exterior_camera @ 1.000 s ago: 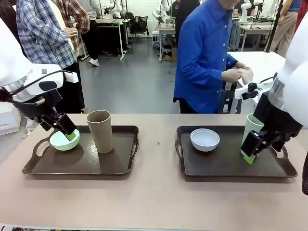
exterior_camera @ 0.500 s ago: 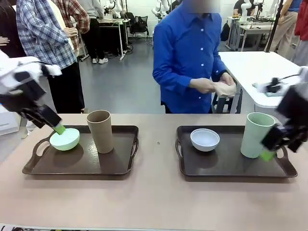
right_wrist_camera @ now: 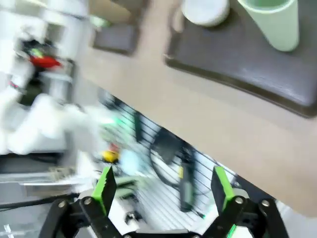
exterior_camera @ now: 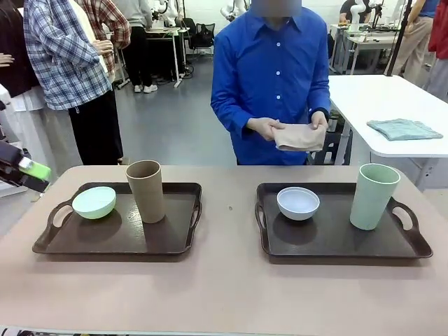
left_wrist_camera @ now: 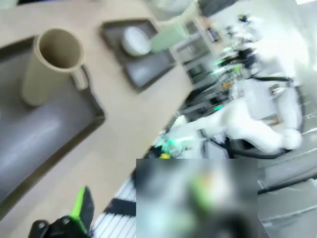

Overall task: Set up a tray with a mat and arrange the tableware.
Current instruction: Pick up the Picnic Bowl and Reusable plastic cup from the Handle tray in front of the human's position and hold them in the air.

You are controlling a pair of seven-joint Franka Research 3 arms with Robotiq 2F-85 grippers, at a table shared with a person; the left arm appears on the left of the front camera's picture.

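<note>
- While the person (exterior_camera: 271,70) in the blue shirt stands at the far side of the table (exterior_camera: 224,287), we see a folded tan mat (exterior_camera: 299,136) in the person's hands (exterior_camera: 264,127). It is held at waist height, above the table and touching neither tray.
- We find the left tray (exterior_camera: 119,241) carrying the mint green bowl (exterior_camera: 94,202) at its left end. The tan-brown cup (exterior_camera: 146,190) stands upright just beside the bowl, not touching it.
- We find the right tray (exterior_camera: 336,245) holding the white bowl (exterior_camera: 298,203) left of its middle. The pale green cup (exterior_camera: 374,196) stands upright toward the right end, well apart from the bowl.
- We spot the left gripper (exterior_camera: 31,173) at the front view's left edge, beyond the left tray's handle and clear of the mint green bowl.
- In the blurred left wrist view, one green-padded finger (left_wrist_camera: 79,213) sits far off centre and the other is smeared. We judge the jaws spread, with nothing between them.
- We see the right gripper (right_wrist_camera: 163,186) in its own wrist view with both fingers wide apart and empty. The right tray, white bowl and pale green cup lie well ahead of it.
- We note a folded teal cloth (exterior_camera: 404,129) on a white side table (exterior_camera: 360,91) behind, at the right.
</note>
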